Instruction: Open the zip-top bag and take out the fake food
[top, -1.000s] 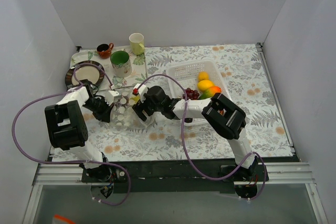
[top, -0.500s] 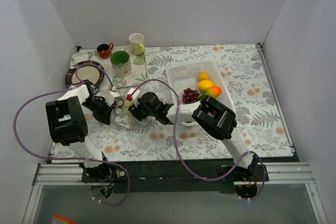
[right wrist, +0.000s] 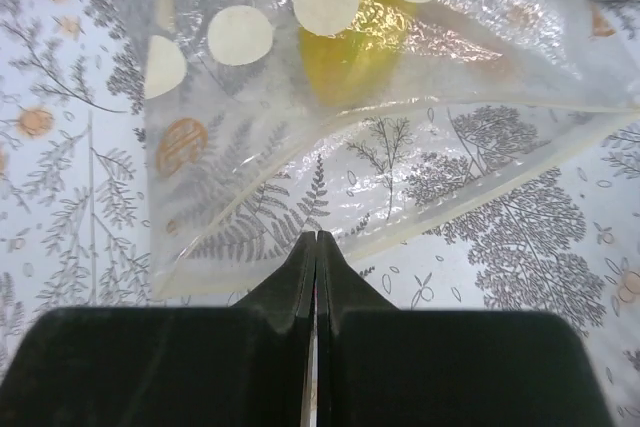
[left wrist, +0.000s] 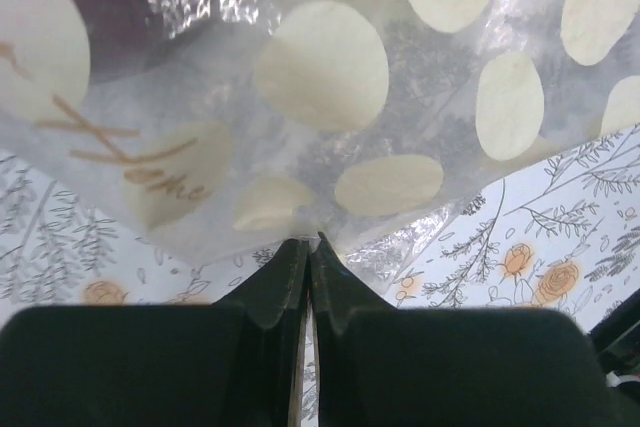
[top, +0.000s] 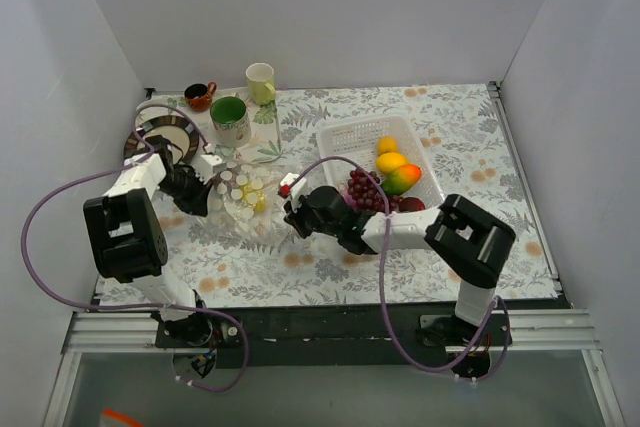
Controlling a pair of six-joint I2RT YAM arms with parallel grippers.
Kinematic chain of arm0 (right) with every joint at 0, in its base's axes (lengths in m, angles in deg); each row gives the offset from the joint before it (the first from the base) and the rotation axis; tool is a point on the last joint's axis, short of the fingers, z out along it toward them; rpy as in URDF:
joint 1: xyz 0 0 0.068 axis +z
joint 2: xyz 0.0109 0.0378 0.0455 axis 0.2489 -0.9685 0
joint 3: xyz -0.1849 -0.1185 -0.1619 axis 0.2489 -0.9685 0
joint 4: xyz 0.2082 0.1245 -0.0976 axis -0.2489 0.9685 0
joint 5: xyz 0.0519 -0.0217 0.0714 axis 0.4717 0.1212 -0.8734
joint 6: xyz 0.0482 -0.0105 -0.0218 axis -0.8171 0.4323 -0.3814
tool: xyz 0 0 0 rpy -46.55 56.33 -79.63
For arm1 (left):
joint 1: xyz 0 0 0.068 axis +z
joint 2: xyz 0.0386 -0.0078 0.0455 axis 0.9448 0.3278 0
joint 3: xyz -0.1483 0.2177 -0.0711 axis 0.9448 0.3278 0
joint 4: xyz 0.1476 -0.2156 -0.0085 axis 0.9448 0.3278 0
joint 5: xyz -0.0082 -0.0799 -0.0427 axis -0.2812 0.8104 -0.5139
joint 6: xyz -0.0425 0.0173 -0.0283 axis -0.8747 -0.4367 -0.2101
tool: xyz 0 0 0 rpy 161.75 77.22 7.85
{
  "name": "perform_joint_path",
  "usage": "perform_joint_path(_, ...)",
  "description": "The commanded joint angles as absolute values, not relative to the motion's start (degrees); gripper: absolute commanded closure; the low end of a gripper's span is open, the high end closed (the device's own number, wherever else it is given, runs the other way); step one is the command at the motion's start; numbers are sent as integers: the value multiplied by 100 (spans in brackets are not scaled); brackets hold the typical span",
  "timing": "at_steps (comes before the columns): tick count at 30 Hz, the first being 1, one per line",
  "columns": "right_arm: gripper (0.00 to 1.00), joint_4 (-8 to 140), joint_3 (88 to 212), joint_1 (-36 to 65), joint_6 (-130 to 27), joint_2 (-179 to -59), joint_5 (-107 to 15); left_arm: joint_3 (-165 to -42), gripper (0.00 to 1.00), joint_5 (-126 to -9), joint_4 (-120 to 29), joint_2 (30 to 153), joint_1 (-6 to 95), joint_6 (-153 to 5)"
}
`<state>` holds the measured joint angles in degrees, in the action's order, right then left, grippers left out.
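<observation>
White walls close in three sides of a surface [top: 480, 177] covered with a fern-and-flower print. Left of centre on it we see the zip-top bag [top: 238, 192], clear with pale dots, lying crumpled between the two arms. The left hand [top: 205, 190] is at the bag's left edge. Its fingers are pressed together on the film, which runs right into the closed tips in the left wrist view.

The right hand [top: 287, 212] comes in from the other side with its fingers also together. Their tips meet above the nearer lip of the bag's gaping mouth, and they hold nothing.

Through the plastic we make out a yellow piece [right wrist: 345, 47] inside the bag. Other fake food [top: 388, 162], purple grapes and yellow, orange and red-green fruits, sits in a white basket [top: 335, 137] to the bag's right. A green mug [top: 231, 119] and a dark-rimmed plate [top: 160, 137] stand behind the bag.
</observation>
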<state>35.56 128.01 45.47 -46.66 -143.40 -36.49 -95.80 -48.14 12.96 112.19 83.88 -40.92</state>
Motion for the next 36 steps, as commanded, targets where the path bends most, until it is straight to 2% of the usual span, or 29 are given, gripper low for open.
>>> perform_joint_path(1,99,3052,12216,4579,-4951,-13460,-3399,-9846,100,-4559,988,10694,8423,-4398)
perform_joint_path(4,99,3095,12136,4579,-4951,-13476,-3337,-10074,100,-4130,1408,10457,8414,-4206)
perform_joint_path(6,93,3218,12285,4571,-4978,-13607,-3345,-10250,100,-3751,1682,10290,8414,-4143)
perform_joint_path(11,87,3280,12408,4588,-5101,-13783,-3311,-11146,100,-3215,2885,10096,8405,-3662)
perform_joint_path(21,83,3552,12848,4579,-5013,-14047,-3258,-10699,100,-3408,3432,9771,8414,-3256)
perform_joint_path(24,73,3535,12918,4579,-5013,-14100,-3284,-11066,100,-3250,3598,9744,8405,-3403)
perform_joint_path(25,65,3578,12997,4579,-5004,-14144,-3293,-11181,100,-3214,3608,9744,8396,-3466)
perform_joint_path(28,50,3570,13041,4579,-5022,-14223,-3302,-11481,100,-3205,3617,9604,8309,-3475)
perform_joint_path(36,39,3236,13085,4685,-4838,-14337,-3065,-11183,100,-3451,3599,9603,8054,-3519)
